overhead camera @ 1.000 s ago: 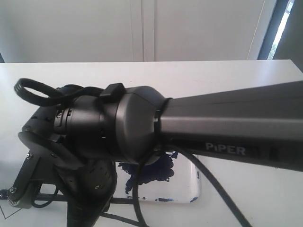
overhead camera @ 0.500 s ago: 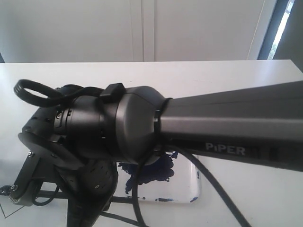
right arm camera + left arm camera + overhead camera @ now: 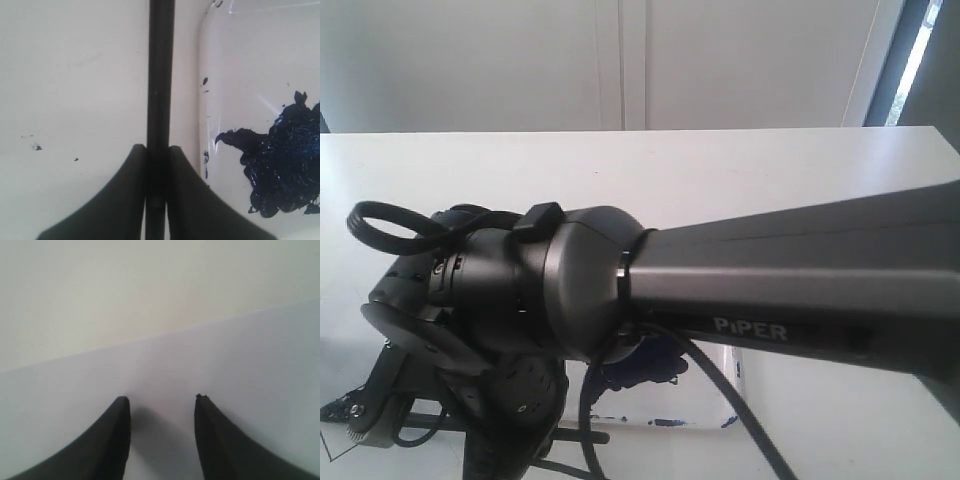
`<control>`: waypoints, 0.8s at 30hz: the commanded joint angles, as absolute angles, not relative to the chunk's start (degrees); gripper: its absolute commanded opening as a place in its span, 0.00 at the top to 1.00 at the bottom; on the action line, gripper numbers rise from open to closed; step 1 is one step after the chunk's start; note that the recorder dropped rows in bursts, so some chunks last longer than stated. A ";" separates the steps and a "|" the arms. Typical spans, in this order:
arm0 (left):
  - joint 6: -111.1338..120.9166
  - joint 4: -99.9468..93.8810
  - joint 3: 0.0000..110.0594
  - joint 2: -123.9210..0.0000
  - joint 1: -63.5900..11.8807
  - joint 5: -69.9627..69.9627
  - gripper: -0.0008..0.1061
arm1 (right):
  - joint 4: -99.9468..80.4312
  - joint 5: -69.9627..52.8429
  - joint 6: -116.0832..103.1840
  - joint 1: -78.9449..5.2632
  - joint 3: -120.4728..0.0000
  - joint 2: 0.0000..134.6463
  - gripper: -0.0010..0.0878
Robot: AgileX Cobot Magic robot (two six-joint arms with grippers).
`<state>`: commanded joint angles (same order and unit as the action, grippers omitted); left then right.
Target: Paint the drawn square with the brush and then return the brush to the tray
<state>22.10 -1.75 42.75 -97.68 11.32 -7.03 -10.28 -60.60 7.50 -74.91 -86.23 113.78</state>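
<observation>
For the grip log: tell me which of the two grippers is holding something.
The right gripper: its jaws clamp the brush by its black handle, beside the tray. The left gripper stands open with nothing between its jaws.

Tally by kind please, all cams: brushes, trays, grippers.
brush: 1
tray: 1
grippers: 2 (left gripper, jaws apart and empty; right gripper, jaws closed on the brush)
total: 4
</observation>
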 joint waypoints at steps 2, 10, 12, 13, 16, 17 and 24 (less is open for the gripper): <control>22.10 -1.75 42.75 -97.68 11.32 -7.03 0.56 | -9.98 -60.60 7.50 -74.91 -86.23 113.78 0.99; 22.10 -1.86 42.75 -97.68 11.32 -7.02 0.56 | -15.73 -65.06 1.67 -75.33 -86.23 113.78 0.99; 22.10 -1.86 42.75 -97.68 11.32 -7.02 0.56 | -16.58 -65.68 1.12 -75.33 -86.23 113.78 0.99; 22.10 -2.01 42.75 -97.68 11.32 -7.02 0.56 | -16.58 -65.68 1.12 -75.33 -86.23 113.78 0.99; 21.66 -1.98 42.75 -97.68 11.32 -7.02 0.56 | -16.68 -65.68 0.68 -75.33 -86.23 113.78 0.99; 21.66 -1.98 42.75 -97.68 11.32 -7.02 0.56 | -16.80 -65.68 0.00 -75.33 -86.23 113.78 0.99; 20.62 -1.98 42.75 -97.68 11.32 -7.27 0.56 | -17.61 -65.22 0.00 -75.33 -86.23 113.78 0.99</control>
